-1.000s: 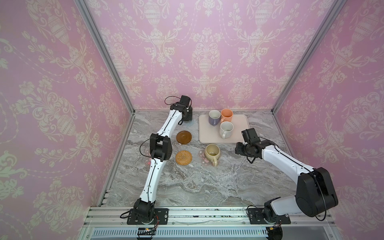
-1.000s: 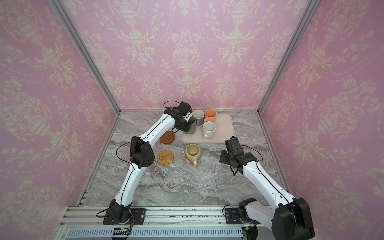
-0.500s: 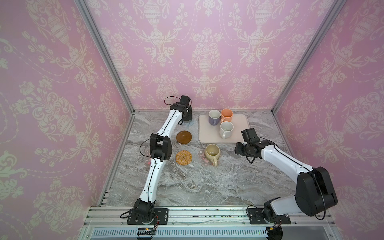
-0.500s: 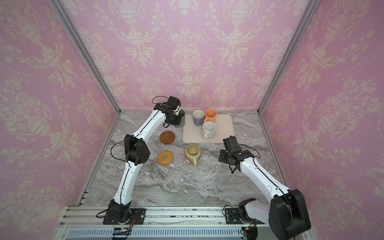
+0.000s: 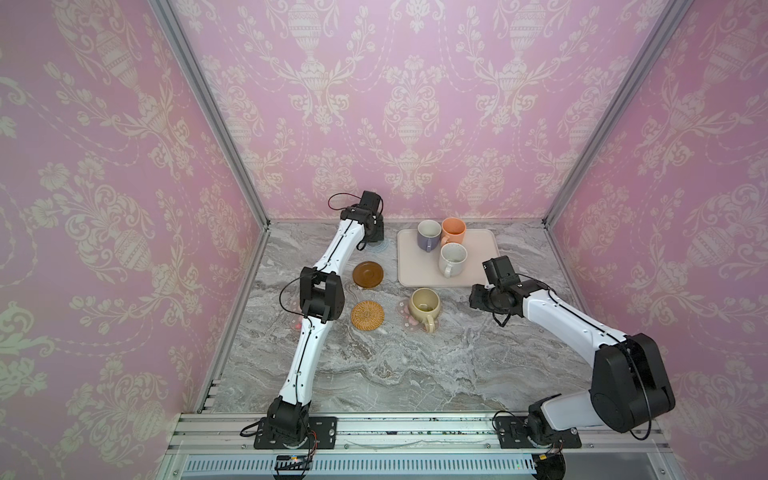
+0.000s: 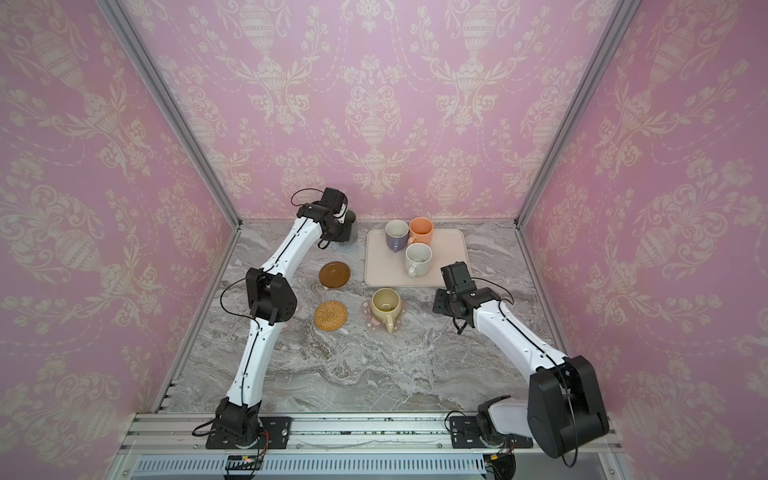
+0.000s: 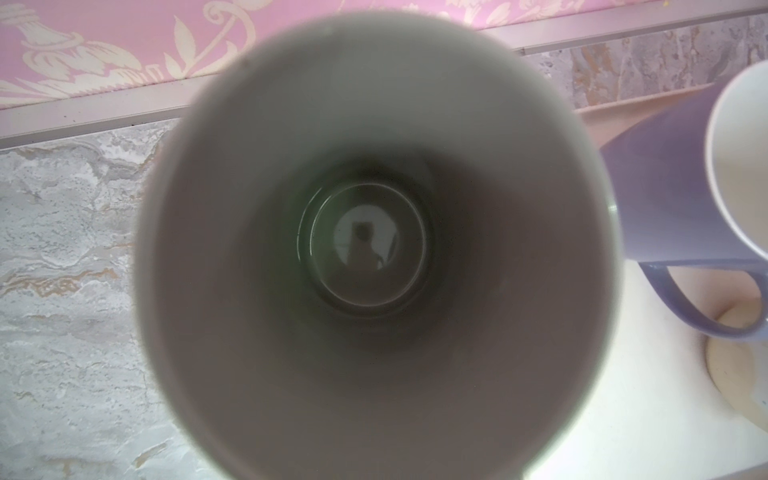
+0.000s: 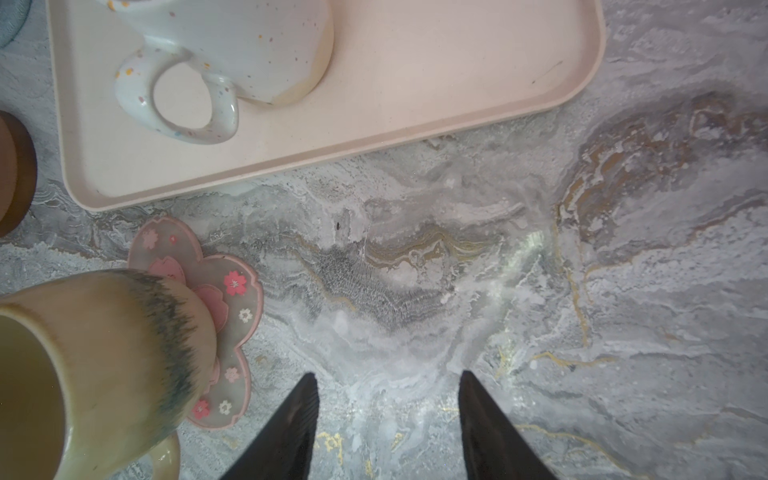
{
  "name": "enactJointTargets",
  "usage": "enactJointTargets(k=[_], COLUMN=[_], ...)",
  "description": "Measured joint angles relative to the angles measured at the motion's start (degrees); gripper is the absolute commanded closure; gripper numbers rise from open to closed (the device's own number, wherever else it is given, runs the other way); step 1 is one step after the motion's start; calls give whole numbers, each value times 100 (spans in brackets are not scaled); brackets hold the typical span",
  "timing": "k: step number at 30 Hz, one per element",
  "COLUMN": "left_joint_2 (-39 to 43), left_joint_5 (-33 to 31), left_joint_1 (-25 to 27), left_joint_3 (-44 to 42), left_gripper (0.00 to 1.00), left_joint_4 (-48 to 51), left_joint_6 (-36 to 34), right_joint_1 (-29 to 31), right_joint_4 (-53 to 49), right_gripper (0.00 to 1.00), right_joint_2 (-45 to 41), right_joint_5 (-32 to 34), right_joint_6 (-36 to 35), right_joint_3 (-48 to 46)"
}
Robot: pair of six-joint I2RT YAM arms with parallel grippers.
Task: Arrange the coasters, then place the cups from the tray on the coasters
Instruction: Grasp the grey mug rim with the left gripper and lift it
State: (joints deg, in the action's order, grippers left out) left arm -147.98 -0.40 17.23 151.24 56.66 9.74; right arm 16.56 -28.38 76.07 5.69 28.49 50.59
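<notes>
Left gripper [image 5: 372, 230] is near the far edge of the surface [image 5: 374, 374], just left of the tray, directly over the grey mug [image 6: 351, 227]. The mug is upright at the blue coaster [image 6: 344, 248]; contact cannot be told. The left wrist view looks straight down into the mug. Its jaws are hidden, so the grip cannot be told.

Right gripper [image 8: 386, 376] is low over the surface by the tray's [image 5: 478, 257] near corner, jaws partly apart, gripping nothing.

On the tray: lavender mug [image 5: 428, 235], peach mug [image 5: 454, 230], speckled mug [image 5: 452, 258]. The beige mug [image 5: 424, 305] sits on a flower coaster [image 8: 232, 291], just in front of the tray. The brown disc [image 5: 368, 274] and rattan coaster [image 5: 367, 315] lie left of it, apart.
</notes>
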Motion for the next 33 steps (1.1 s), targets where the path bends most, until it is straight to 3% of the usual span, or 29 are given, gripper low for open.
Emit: enactJointTargets(k=[13,33], left_joint_2=[-256,-256], left_joint_5=[0,-162], left_joint_1=[-127,-85], left_joint_3=[11,11], left_gripper=[100,100], left_joint_4=[-291,-254], left_joint_6=[208,713], right_joint_1=[0,0], right_joint_4=[107,177], right_gripper=[45,45], right_joint_2=[546,640], right_joint_5=[-144,-289], right_joint_6=[-24,-20], right_joint_3=[260,330])
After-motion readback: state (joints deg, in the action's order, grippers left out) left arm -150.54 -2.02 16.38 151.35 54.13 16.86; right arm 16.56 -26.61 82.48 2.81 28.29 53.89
